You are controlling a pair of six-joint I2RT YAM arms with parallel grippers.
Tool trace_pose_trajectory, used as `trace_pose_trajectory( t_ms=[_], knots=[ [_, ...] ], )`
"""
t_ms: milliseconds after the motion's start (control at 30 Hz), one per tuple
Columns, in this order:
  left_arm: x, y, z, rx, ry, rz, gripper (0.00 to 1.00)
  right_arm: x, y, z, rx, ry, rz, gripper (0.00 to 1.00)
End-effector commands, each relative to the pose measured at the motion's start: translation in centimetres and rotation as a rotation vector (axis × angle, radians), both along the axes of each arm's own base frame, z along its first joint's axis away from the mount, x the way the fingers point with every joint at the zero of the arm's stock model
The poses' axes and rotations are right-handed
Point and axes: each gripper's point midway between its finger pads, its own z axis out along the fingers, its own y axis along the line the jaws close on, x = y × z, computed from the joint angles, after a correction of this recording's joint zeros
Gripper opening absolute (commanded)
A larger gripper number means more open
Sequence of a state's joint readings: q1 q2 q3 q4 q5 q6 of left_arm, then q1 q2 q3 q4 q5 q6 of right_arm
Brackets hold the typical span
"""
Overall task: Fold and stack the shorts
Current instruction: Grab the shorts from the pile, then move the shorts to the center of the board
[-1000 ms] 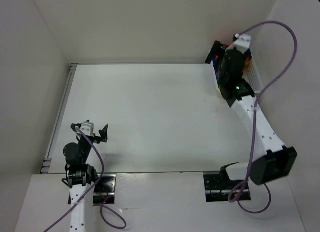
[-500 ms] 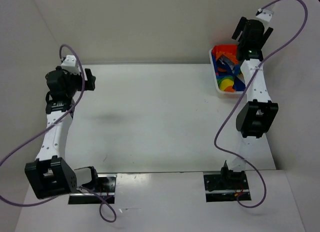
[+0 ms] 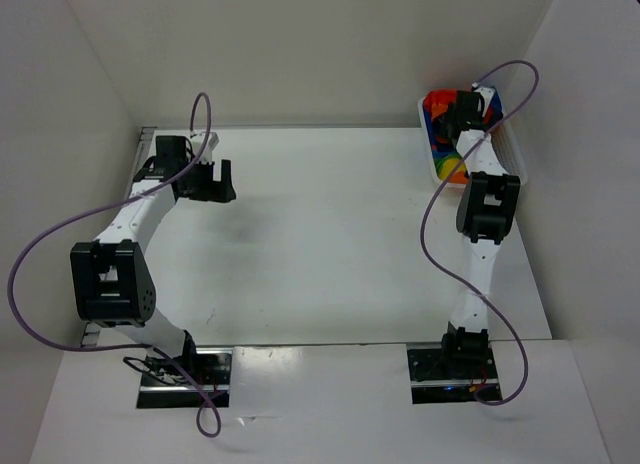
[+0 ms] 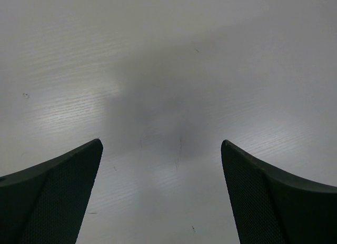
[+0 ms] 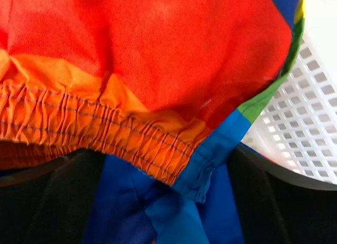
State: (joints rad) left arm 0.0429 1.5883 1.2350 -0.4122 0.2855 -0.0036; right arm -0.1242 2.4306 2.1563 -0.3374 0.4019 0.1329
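Note:
The shorts, in rainbow stripes, lie bunched in the white mesh basket at the far right corner of the table. My right gripper reaches down into the basket onto them. In the right wrist view the red and orange cloth with an elastic waistband fills the frame. My right gripper stands open with blue cloth between its fingers. My left gripper hovers open and empty over the bare far-left tabletop, and the left wrist view shows only table between its fingers.
The white table is boxed in by white walls at the back and on both sides. The basket's mesh wall is close to the right of my right gripper. A metal rail runs along the table's left edge.
The left arm has unfolded from its base and reached out to the far left of the table. The right gripper has come down from above the basket onto the shorts.

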Motion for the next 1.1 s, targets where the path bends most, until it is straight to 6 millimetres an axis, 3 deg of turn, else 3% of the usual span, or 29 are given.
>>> trace_pose_trajectory(
  t_ms=[0,33,67,100,167,200,267,300,433,500,533,567,633,667,700,733,800,833,900,933,967,1000,1033,1067],
  knots=[
    [0.7,-0.3,1.1,0.01,-0.016,-0.008,1.0,1.8,-1.4,5.1,-0.015,-0.135,-0.019,0.93],
    [0.7,-0.2,1.1,0.017,-0.016,-0.002,1.0,2.0,-1.5,5.1,-0.015,-0.14,-0.019,0.86],
    [0.7,-0.1,1.1,0.017,-0.016,-0.002,1.0,1.9,-2.0,4.5,-0.007,-0.135,-0.033,0.66],
    [0.7,-0.1,1.1,0.017,-0.016,-0.002,1.0,1.9,-2.0,4.5,-0.007,-0.134,-0.033,0.55],
    [0.8,0.0,1.1,0.023,-0.016,0.004,1.0,2.0,-1.9,6.0,-0.006,-0.162,-0.025,0.32],
    [0.8,0.0,1.1,0.023,-0.016,0.004,1.0,2.0,-1.9,6.0,-0.006,-0.162,-0.025,0.12],
    [0.9,0.0,2.2,0.024,-0.051,0.005,1.0,1.5,-2.1,8.4,-0.024,-0.19,-0.031,0.0],
    [0.9,0.0,2.2,0.024,-0.051,0.005,1.0,1.4,-2.0,9.4,-0.026,-0.205,-0.031,0.0],
    [0.8,0.8,4.5,0.059,-0.132,0.04,1.0,0.5,-0.9,17.2,-0.014,-0.329,0.02,0.0],
    [0.5,1.3,6.2,0.08,-0.182,0.063,1.0,-1.1,0.4,24.8,-0.005,-0.463,0.074,0.0],
    [0.2,1.8,7.2,0.099,-0.227,0.087,1.0,-1.9,0.8,27.6,0.0,-0.519,0.087,0.0],
    [0.0,2.0,7.8,0.106,-0.246,0.097,1.0,-3.9,1.9,32.7,-0.003,-0.611,0.109,0.0],
    [-0.8,2.1,9.9,0.111,-0.318,0.108,1.0,-6.5,4.0,39.3,0.035,-0.755,0.169,0.0],
    [-1.3,2.1,10.2,0.111,-0.329,0.109,1.0,-7.8,5.5,41.9,0.054,-0.809,0.206,0.0],
    [-1.9,2.1,9.9,0.111,-0.335,0.109,1.0,-10.6,6.9,46.1,0.075,-0.901,0.241,0.0],
    [-2.5,1.9,11.3,0.104,-0.384,0.104,1.0,-11.6,9.6,48.0,0.09,-0.943,0.301,0.0],
    [-3.4,2.1,11.2,0.098,-0.405,0.104,1.0,-14.6,13.8,51.8,0.122,-1.028,0.399,0.0],
    [-4.2,2.0,12.0,0.098,-0.433,0.106,1.0,-15.2,18.4,52.2,0.169,-1.032,0.504,0.0],
    [-5.0,2.8,13.1,0.103,-0.474,0.13,1.0,-17.2,23.4,54.1,0.235,-1.083,0.619,0.0],
    [-5.3,2.8,13.1,0.103,-0.479,0.13,1.0,-18.5,28.3,54.1,0.295,-1.076,0.716,0.0],
    [-5.3,3.2,13.8,0.115,-0.5,0.15,1.0,-20.1,30.5,55.3,0.312,-1.106,0.771,0.0],
    [-5.5,3.7,14.1,0.123,-0.51,0.169,1.0,-20.1,33.3,54.7,0.335,-1.088,0.822,0.0],
    [-5.6,3.7,14.4,0.123,-0.52,0.17,1.0,-22.1,37.5,54.8,0.391,-1.087,0.909,0.0],
    [-5.8,4.5,15.1,0.141,-0.542,0.205,1.0,-23.5,39.1,55.6,0.418,-1.108,0.948,0.0]
  ],
)
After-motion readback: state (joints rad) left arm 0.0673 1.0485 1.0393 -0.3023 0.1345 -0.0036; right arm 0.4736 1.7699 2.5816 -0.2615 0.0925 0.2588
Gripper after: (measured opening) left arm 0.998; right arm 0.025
